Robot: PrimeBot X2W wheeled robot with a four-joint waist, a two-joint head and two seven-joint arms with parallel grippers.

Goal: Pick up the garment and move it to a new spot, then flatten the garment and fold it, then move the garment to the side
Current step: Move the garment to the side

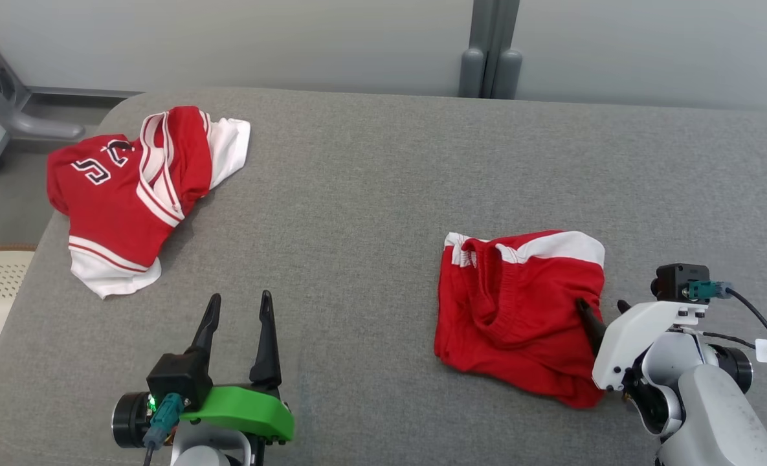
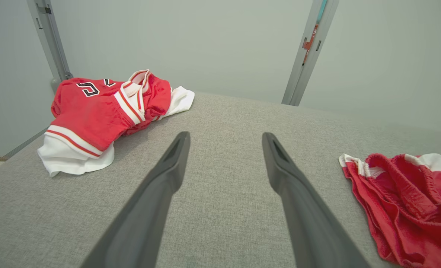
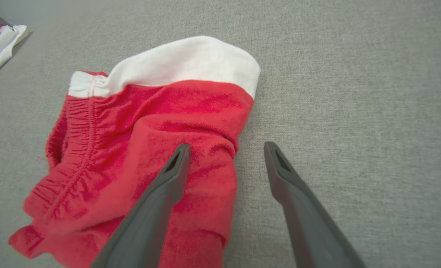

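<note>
A grey fabric-covered tabletop point(image 1: 370, 194) carries two red garments, well apart. The red shorts point(image 1: 519, 304) lie crumpled on the near right part. Their elastic waistband is bunched and open toward the left, and a broad white band runs along the far edge. A red jersey point(image 1: 124, 194) with white trim and dark lettering is heaped at the far left corner, its white hem close to the tabletop's left edge.

The right gripper point(image 1: 602, 304) is at the right-hand edge of the shorts, its two dark fingers spread wide and holding nothing. In the right wrist view the right gripper point(image 3: 226, 145) straddles that edge. One finger lies over the red cloth of the shorts point(image 3: 149, 123) and the other over bare grey surface just beside it. Whether the tips press on the cloth I cannot tell.

The left gripper point(image 1: 240, 296) sits at the near left over bare tabletop, between the two garments and touching neither. Its fingers are also wide apart and empty. From the left wrist view the left gripper point(image 2: 226, 134) points across the surface, with the jersey point(image 2: 93, 111) off to one side and the shorts point(image 2: 410, 201) at the other.

Behind the tabletop stands a pale grey wall with a grey metal post point(image 1: 490, 58).
</note>
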